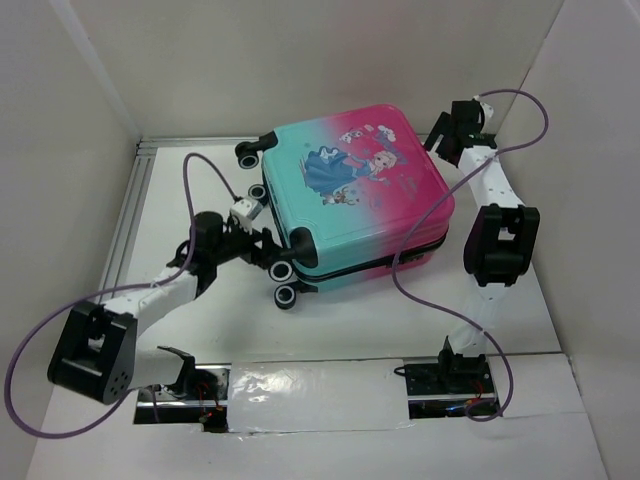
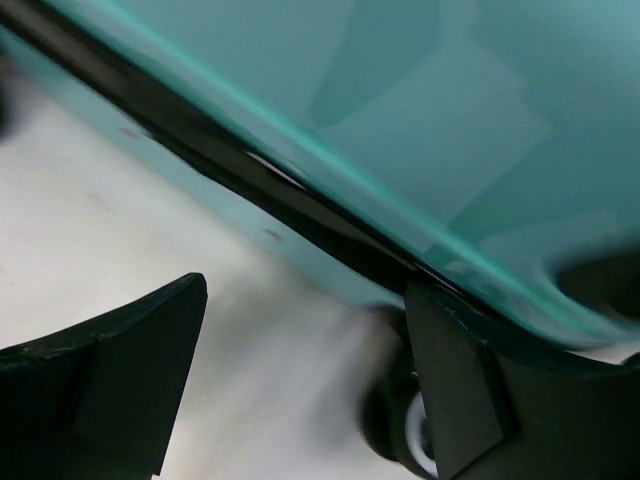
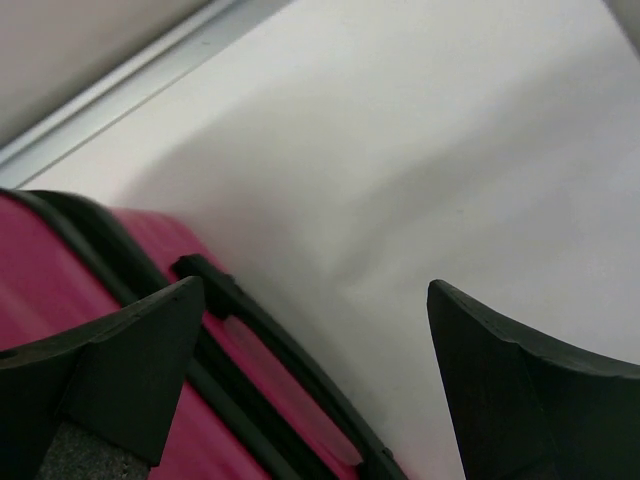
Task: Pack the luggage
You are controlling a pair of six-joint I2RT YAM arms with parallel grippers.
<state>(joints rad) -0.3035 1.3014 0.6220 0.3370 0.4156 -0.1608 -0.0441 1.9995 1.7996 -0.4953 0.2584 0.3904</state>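
Left hand (image 2: pixel 305 300): fingers spread wide, nothing between them, holding nothing. In my left wrist view, its right finger (image 2: pixel 450 390) sits right up against the lower teal edge of the luggage (image 2: pixel 450 120). I can't tell if it actually touches. A black wheel (image 2: pixel 400 440) is just beside that finger, low in the frame and blurred. The left finger is over bare worktop (image 2: pixel 80 230). A black seam (image 2: pixel 250 170) runs diagonally across the teal shell above the hand.

From the top camera, the left hand (image 1: pixel 268 250) is at the wheel end of the luggage (image 1: pixel 360 190), close to the two near wheels (image 1: pixel 286 284).

Right hand (image 3: pixel 315 295): also wide open and empty. In the right wrist view, its left finger (image 3: pixel 130 360) is over the pink shell of the luggage (image 3: pixel 60 300), near the black trim along the edge. The right finger is over bare white worktop (image 3: pixel 400 150). A metal rail (image 3: pixel 130 75) runs along the back.

From the top camera, the right hand (image 1: pixel 440 140) is at the far right corner of the luggage, on the pink end.

The luggage lies flat mid-worktop (image 1: pixel 380 320), closed, with the princess print (image 1: pixel 350 165) facing up. It is turned at an angle, teal end toward the left arm and pink end to the far right. Purple cables (image 1: pixel 30 400) loop off both arms.
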